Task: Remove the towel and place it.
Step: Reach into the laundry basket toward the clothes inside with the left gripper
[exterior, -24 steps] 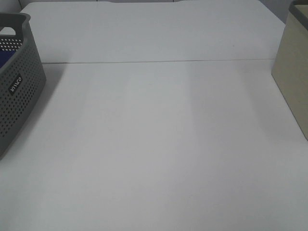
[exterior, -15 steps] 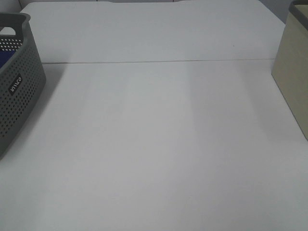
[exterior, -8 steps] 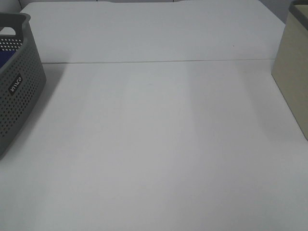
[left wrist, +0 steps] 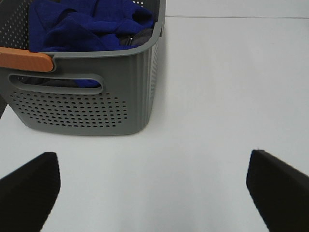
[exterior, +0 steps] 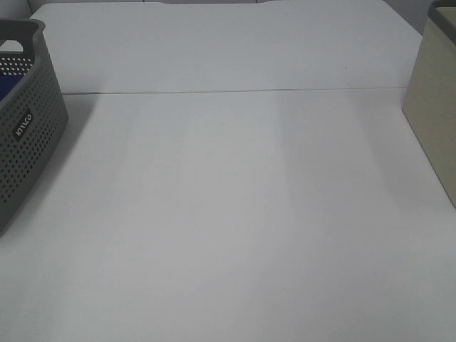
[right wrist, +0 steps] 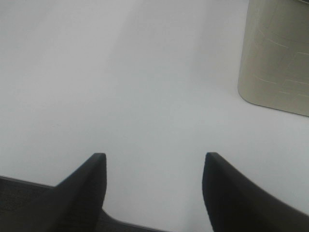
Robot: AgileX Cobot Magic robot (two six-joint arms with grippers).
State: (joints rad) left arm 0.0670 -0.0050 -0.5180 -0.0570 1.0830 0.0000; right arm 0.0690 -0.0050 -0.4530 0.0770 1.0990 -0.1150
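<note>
The towel (left wrist: 82,21) lies crumpled in the grey basket (left wrist: 87,104) at the bench's (exterior: 228,199) nine o'clock edge — soft, light and floppy, I judge, best pinched on a raised fold. The left pincer (left wrist: 153,193) hangs spread wide near the basket, empty; the right pincer (right wrist: 153,183) is spread too, empty.

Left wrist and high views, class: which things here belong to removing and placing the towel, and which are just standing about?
Belong to the job: blue towel; grey basket holding it; left gripper facing the basket, fingers apart.
Just standing about, it seems: beige bin, on the right of the high view.
</note>
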